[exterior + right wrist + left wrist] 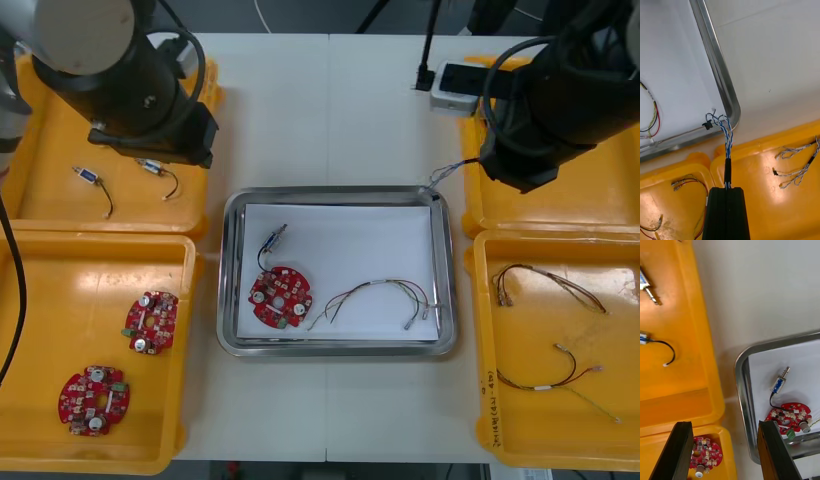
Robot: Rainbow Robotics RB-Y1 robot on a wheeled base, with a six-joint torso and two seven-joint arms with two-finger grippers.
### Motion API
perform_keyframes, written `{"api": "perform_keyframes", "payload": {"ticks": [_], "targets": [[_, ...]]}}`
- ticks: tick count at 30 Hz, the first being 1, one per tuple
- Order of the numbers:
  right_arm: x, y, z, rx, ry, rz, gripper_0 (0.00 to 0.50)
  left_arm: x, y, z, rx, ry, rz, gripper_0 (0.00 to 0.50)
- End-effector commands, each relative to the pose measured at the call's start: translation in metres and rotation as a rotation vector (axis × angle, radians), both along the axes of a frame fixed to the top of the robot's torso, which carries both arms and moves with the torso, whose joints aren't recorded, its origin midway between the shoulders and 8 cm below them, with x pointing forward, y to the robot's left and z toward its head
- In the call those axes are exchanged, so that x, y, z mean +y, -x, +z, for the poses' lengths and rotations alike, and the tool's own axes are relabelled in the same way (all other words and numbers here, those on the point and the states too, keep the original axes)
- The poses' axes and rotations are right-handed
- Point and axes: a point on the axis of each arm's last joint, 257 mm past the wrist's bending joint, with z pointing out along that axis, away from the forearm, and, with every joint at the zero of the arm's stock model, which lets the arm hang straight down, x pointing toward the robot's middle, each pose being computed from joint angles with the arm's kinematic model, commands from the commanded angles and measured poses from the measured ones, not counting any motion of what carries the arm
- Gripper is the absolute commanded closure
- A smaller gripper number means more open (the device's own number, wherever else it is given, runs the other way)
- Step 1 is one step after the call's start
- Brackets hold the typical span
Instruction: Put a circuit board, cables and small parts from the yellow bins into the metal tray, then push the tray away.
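Note:
My right gripper (728, 190) is shut on a twisted blue and white cable (727, 140). It hangs over the inner edge of the far right yellow bin (480, 205), and the cable's free end (440, 180) touches the far right corner of the metal tray (335, 192). On the tray's white inside lie a round red circuit board (280, 295), a small metal part (275, 240) and a red and yellow cable (380, 295). My left gripper (726, 453) is open and holds nothing, above the gap between the left bins and the tray.
The far left bin holds small metal parts (88, 177) (152, 168). Two more boards (150, 320) (93, 398) lie in the near left bin. Cables (550, 280) lie in the near right bin, and more blue and white cables (797, 168) in the far right one. A grey device (455, 85) sits on my right arm.

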Motion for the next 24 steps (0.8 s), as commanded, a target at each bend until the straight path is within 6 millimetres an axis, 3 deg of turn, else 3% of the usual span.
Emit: {"api": "perform_keyframes", "payload": {"ticks": [1,10,19,24], "targets": [[0.052,0.000,0.008,-0.036,0.014,0.083,0.500,0.052,-0.011,0.020,-0.013,0.082,0.220,0.000],[0.093,0.001,-0.014,-0.010,0.046,0.122,0.500,0.116,-0.027,0.025,-0.003,0.147,0.429,0.000],[0.090,0.008,-0.055,0.042,0.163,0.138,0.500,0.170,-0.041,0.007,0.013,0.182,0.626,0.000],[0.095,0.003,-0.068,0.045,0.171,0.139,0.500,0.187,-0.050,-0.007,0.021,0.224,0.699,0.000]]}}
